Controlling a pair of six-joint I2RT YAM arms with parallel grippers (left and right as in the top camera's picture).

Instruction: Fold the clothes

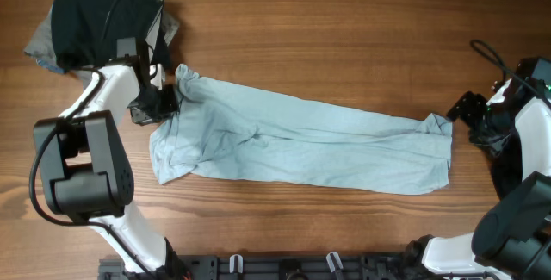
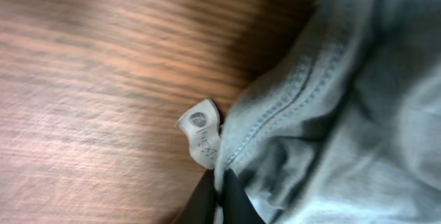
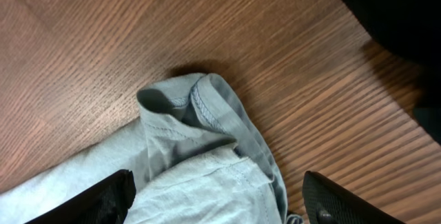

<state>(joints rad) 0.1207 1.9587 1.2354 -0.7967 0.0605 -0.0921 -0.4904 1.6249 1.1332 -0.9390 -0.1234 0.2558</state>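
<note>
My left fingers (image 1: 168, 101) are clenched on the waistband (image 2: 275, 114) of the pants (image 1: 301, 142), the tips pressed together with a fold of the cloth pinched between them. Just beside that grip a small white tag (image 2: 200, 138) sticks out from the seam over the wooden counter (image 1: 344, 21).

My right fingers (image 1: 456, 110) are spread wide at the other end, holding nothing. The leg hem (image 3: 200, 107) lies on the counter between them and a little ahead, its edge curled up so the stitching shows. I cannot tell whether either right fingertip touches the cloth.

The pants are a pale grey-blue and lie lengthwise across the middle of the counter, waist toward my left arm, leg ends toward my right. The legs lie close together, and the cloth is creased and rumpled, most of all around the waist.

Farther off, behind my left arm in the counter's corner, sits a heap of dark clothes (image 1: 103, 13), apart from the pants.
</note>
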